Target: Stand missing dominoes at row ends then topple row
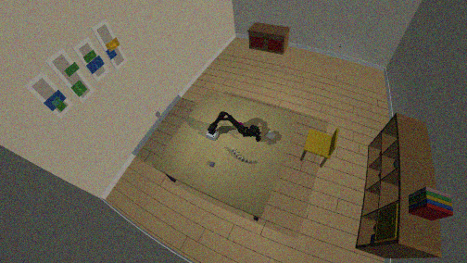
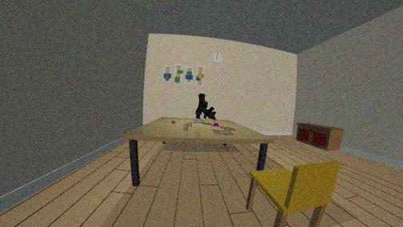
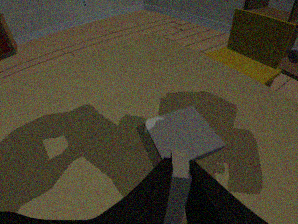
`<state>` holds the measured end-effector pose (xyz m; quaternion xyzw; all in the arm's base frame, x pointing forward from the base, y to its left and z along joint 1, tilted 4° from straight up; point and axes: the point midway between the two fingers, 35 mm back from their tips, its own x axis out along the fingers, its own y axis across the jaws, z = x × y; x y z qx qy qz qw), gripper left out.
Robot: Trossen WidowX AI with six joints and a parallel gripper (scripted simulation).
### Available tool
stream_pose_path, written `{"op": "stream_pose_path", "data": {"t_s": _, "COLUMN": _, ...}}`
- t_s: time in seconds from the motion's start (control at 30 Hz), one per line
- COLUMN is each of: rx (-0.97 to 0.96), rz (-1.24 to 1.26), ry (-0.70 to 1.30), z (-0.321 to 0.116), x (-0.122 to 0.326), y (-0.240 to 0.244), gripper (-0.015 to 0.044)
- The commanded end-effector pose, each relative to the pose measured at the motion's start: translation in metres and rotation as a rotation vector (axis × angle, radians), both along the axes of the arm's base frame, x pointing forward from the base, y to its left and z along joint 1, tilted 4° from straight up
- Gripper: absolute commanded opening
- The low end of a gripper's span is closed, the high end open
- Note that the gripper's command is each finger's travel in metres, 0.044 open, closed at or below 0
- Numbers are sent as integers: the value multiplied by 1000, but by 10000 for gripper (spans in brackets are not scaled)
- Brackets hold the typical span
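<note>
Pale wall (image 1: 171, 28) (image 2: 256, 88): hung with four framed panels (image 1: 78, 68) (image 2: 184, 75) in blue, green, grey and yellow; any lettering too small to read.

Table (image 1: 199, 190) (image 2: 200, 140) (image 3: 115, 75): light top, dark legs.

Bookshelf (image 1: 419, 162): brown, open compartments; a stack of coloured slabs (image 1: 431, 204) on top, spines illegible.

Low cabinet (image 1: 269, 31) (image 2: 335, 139): brown wood, dark red fronts, standing against a wall.

Chair (image 1: 319, 143) (image 2: 313, 187) (image 3: 260, 42): yellow seat and back, beside the table.

Arm (image 1: 224, 115) (image 2: 202, 105): black, six-jointed, bent over the table and reaching down; pale base.

Wall clock (image 2: 217, 57): round, white, dial markings too blurred to read.

Domino row (image 1: 241, 156): on the table, in a curve of small upright pieces; faces too small to read, exact count unclear.

Gripper (image 1: 259, 138) (image 2: 215, 118) (image 3: 181, 161): black fingers set narrow, closed on a slim pale domino (image 3: 180, 166); the gripper is apart from the row.

Flat slab (image 3: 185, 134): grey, roughly square, lying on the table beyond the fingertips in the wrist view, shadow around it.

Small grey block (image 1: 211, 164) (image 2: 173, 122): on the table, well apart from the row, on the side away from the gripper.

Magenta piece (image 2: 216, 125): on the table, largely hidden by the arm from above.
</note>
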<state>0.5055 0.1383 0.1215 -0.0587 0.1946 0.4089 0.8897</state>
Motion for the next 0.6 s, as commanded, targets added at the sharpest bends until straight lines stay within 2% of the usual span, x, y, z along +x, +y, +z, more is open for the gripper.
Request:
{"op": "stream_pose_path", "data": {"t_s": 0.0, "rx": 44, "rz": 14, "ry": -23, "z": -1, "x": -8, "y": -3, "gripper": 24}}
{"op": "stream_pose_path", "data": {"t_s": 0.57, "rx": 192, "rz": 98, "ry": -173, "z": 5, "x": -47, "y": -17, "gripper": 24}}
